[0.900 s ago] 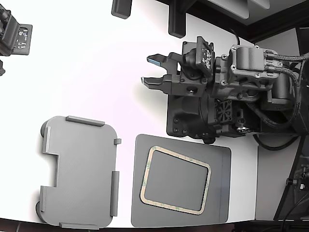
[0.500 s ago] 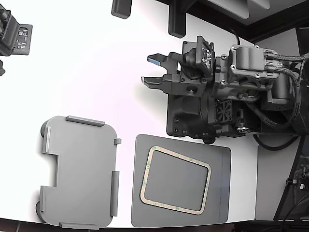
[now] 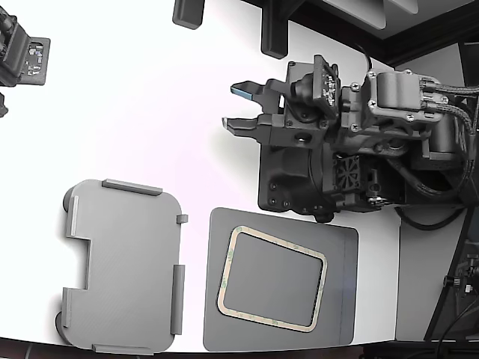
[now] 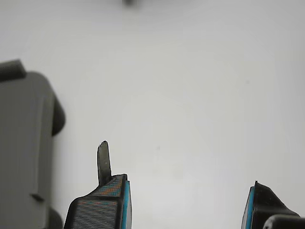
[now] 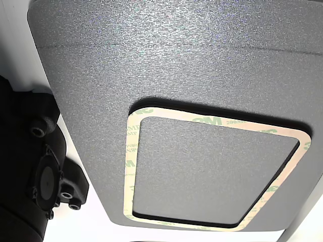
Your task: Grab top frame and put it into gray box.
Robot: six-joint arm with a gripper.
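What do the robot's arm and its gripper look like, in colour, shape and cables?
The arm is built of black and dark gray blocky parts with visible screws, a small fan grille and a lighter gray rounded housing. Braided black cables run off toward the exterior view's right. The gripper has two dark, pointed fingers with ribbed outsides and light blue inner pads.

A dark gray mat lies flat on the white table at the lower middle of the exterior view. At the upper left edge sits a dark device, perhaps a camera mount.
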